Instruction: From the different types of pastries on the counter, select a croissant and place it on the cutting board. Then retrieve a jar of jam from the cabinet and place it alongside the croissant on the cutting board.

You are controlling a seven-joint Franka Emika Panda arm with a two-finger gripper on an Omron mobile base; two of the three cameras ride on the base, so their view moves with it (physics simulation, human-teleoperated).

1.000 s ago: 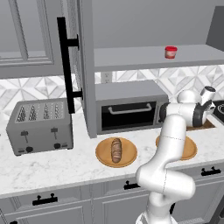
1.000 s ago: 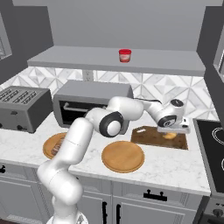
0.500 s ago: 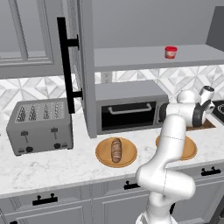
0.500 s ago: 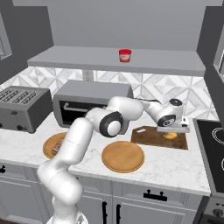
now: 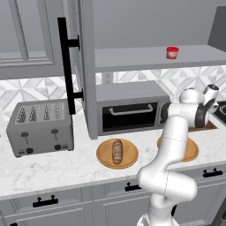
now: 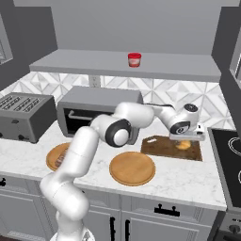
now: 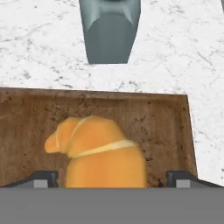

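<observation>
1. Two round wooden plates on the counter [image 6: 188,181]: one [image 6: 132,168] bare near the front edge, the other [image 5: 117,153] carrying the long dark brown scored loaf [image 5: 117,151].
2. Reaching far right across the worktop, with the gripper [image 6: 188,140] low over the cutting board [image 6: 160,147].
3. Seen from the hand camera, gripper [image 7: 111,178] with fingertips [image 7: 41,179] spread wide, one on each side of the croissant [image 7: 98,153], a clear gap showing on each side.
4. Cannot tell whether the fingers touch the pastry at all; jaws standing well apart, apparently gripping nothing.
5. Lying on the dark brown cutting board [image 7: 30,122], toward its right end: the golden-yellow croissant, one narrow tip pointing to the left of the hand view.
6. In the right base view, croissant [image 6: 182,145] just under the gripper, resting on the board's right half.
7. Beyond the board in the hand view: white veined counter [image 7: 39,48] and a grey-blue bottle [image 7: 110,30] standing apart from the board.
8. Up on the grey shelf of the cabinet [image 5: 84,66]: the jar of jam [image 6: 134,60], red-lidded, standing alone and well apart from the board below.
9. Same jar [image 5: 172,52] toward the right of the shelf in the left base view, cabinet door swung open with its long black bar handle [image 5: 66,66] edge-on.
10. Against the backsplash: a grey toaster oven [image 5: 128,110] under the shelf and a grey slotted toaster [image 5: 39,127] further left.
11. At the far right, beside the board: a black stovetop [image 6: 228,155].
</observation>
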